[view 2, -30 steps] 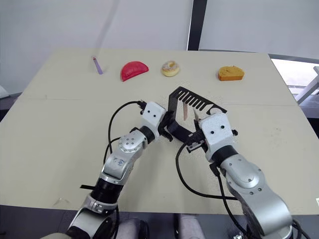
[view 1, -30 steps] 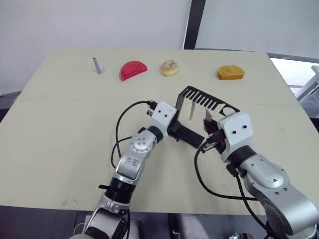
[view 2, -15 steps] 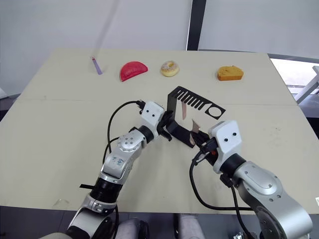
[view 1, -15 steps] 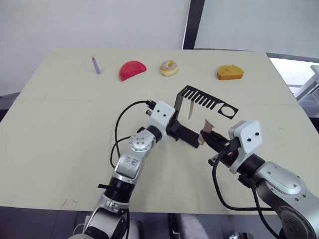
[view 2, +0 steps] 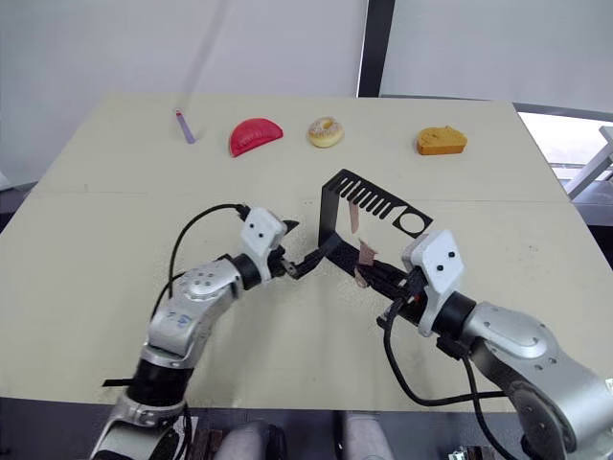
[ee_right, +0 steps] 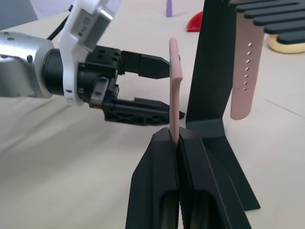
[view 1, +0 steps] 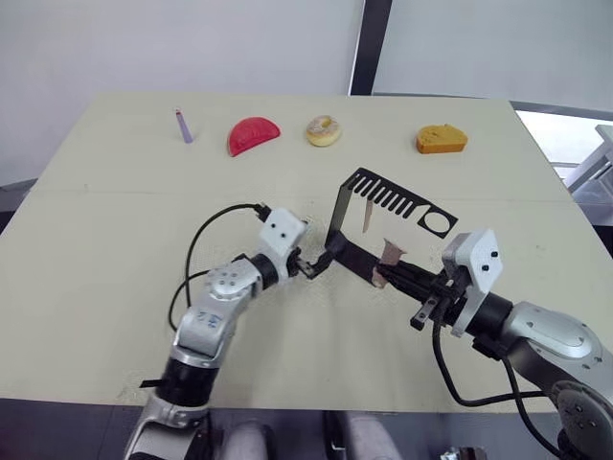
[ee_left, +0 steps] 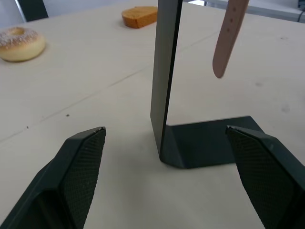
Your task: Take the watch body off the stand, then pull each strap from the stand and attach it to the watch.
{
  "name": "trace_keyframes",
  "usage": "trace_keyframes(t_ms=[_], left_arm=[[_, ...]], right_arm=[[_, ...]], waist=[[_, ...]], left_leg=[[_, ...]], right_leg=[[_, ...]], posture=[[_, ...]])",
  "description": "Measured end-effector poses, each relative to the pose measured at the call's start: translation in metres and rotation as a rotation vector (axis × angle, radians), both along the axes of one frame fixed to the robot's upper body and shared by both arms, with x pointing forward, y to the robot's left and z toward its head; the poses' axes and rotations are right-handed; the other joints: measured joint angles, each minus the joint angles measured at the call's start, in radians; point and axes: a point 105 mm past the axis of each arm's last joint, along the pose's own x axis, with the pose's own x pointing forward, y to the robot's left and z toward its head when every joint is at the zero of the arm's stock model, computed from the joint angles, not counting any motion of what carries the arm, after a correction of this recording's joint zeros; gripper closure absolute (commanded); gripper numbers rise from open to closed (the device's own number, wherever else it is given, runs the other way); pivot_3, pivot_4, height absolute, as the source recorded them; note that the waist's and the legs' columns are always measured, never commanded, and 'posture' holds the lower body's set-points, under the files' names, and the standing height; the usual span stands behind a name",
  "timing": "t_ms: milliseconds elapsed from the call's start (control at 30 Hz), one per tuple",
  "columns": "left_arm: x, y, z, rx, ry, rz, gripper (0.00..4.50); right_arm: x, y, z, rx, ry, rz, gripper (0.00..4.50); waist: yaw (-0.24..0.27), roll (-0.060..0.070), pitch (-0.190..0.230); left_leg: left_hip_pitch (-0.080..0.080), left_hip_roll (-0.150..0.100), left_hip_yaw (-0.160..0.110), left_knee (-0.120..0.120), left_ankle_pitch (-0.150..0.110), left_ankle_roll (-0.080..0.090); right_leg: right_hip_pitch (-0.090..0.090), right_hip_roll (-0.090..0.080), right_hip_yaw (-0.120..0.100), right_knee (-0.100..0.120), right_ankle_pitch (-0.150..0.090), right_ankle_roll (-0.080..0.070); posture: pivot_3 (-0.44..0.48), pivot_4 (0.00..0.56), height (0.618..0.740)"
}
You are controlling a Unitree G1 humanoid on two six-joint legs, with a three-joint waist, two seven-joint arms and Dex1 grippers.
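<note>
Stand (ee_left: 164, 86) top was cut off in left wrist view; hanging strap (ee_left: 228, 38) upper end too.

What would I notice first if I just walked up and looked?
Mid-table, a black bent sheet stand with a comb-slotted top, one pinkish-tan strap dangling from it. The right gripper pinches a second pinkish-tan strap beside the stand, and the left gripper waits open at its foot.

No writing, label, brand or number can be read on anything here (the desk (view 1: 115, 220) itself is plain).
</note>
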Motion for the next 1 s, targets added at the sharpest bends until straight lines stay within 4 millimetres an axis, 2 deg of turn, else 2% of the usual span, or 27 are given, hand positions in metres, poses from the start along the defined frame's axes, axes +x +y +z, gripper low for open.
trace_keyframes(t_ms=[133, 200, 267, 333, 433, 467, 500, 667, 900, 1000], left_arm=[[-0.025, 0.029, 0.004, -0.045, 0.154, -0.226, 0.09], [-0.032, 0.037, 0.010, -0.136, 0.293, -0.328, 0.09], [-0.034, 0.045, 0.025, -0.257, 0.378, -0.429, 0.09], [-0.037, 0.049, 0.042, -0.321, 0.393, -0.511, 0.09], [-0.043, 0.042, 0.062, -0.373, 0.381, -0.635, 0.09], [-0.046, 0.038, 0.067, -0.392, 0.372, -0.676, 0.60], [-0.048, 0.034, 0.069, -0.410, 0.366, -0.710, 0.79], [-0.056, 0.007, 0.061, -0.424, 0.404, -0.787, 0.79], [-0.053, -0.004, 0.064, -0.458, 0.383, -0.783, 0.79], [-0.054, -0.006, 0.062, -0.452, 0.393, -0.787, 1.69]], right_arm=[[-0.002, 0.003, 0.005, 0.057, 0.078, 0.149, 4.50], [-0.001, 0.005, 0.010, 0.094, 0.109, 0.210, 4.50], [0.000, 0.009, 0.015, 0.141, 0.146, 0.271, 4.50], [0.001, 0.010, 0.016, 0.183, 0.196, 0.310, 4.50], [0.003, 0.013, 0.017, 0.217, 0.249, 0.350, 4.50], [0.005, 0.013, 0.020, 0.226, 0.256, 0.360, 4.50], [0.007, 0.014, 0.022, 0.235, 0.258, 0.367, 4.50], [0.009, 0.023, 0.020, 0.254, 0.287, 0.406, 4.50], [0.006, 0.028, 0.014, 0.244, 0.322, 0.427, 4.50], [0.007, 0.030, 0.014, 0.256, 0.323, 0.424, 4.50]], waist=[[0.000, 0.000, 0.000], [0.000, 0.000, 0.000], [0.003, 0.000, 0.000], [0.003, 0.000, 0.001], [0.003, 0.000, 0.001], [0.003, 0.000, 0.000], [0.003, 0.000, 0.000], [0.000, 0.000, 0.001], [0.001, 0.000, 0.001], [0.000, 0.000, 0.001]], left_leg=[[0.000, 0.000, 0.000, 0.000, 0.000, 0.000], [-0.001, 0.000, -0.001, 0.002, 0.000, 0.000], [-0.002, 0.000, -0.002, 0.004, -0.001, 0.001], [-0.003, 0.000, -0.002, 0.005, -0.001, 0.002], [-0.004, 0.000, -0.002, 0.006, -0.002, 0.002], [-0.004, 0.000, -0.002, 0.006, -0.002, 0.002], [-0.004, 0.000, -0.002, 0.007, -0.002, 0.002], [-0.004, 0.001, -0.002, 0.008, -0.002, 0.002], [-0.004, 0.002, -0.002, 0.008, -0.002, 0.001], [-0.004, 0.002, -0.002, 0.008, -0.002, 0.001]], right_leg=[[0.000, 0.000, -0.001, 0.000, 0.000, -0.001], [0.000, 0.000, -0.001, 0.000, 0.000, -0.001], [0.000, 0.000, -0.002, 0.000, 0.000, -0.001], [0.000, -0.001, -0.003, 0.000, 0.000, 0.000], [0.000, -0.001, -0.003, 0.000, 0.000, 0.000], [0.000, -0.001, -0.003, 0.000, 0.000, 0.000], [0.000, -0.001, -0.003, 0.000, 0.000, 0.000], [0.000, 0.000, -0.002, 0.001, 0.000, 0.000], [0.000, 0.000, -0.002, 0.001, 0.000, 0.000], [0.000, 0.000, -0.002, 0.001, 0.000, 0.000]], posture=[[0.000, 0.150, 0.737], [0.000, 0.150, 0.737], [0.000, 0.150, 0.737], [0.000, 0.150, 0.737], [0.000, 0.150, 0.737], [0.000, 0.150, 0.737], [0.000, 0.150, 0.737], [0.000, 0.150, 0.737], [0.000, 0.150, 0.737], [0.000, 0.150, 0.737]])
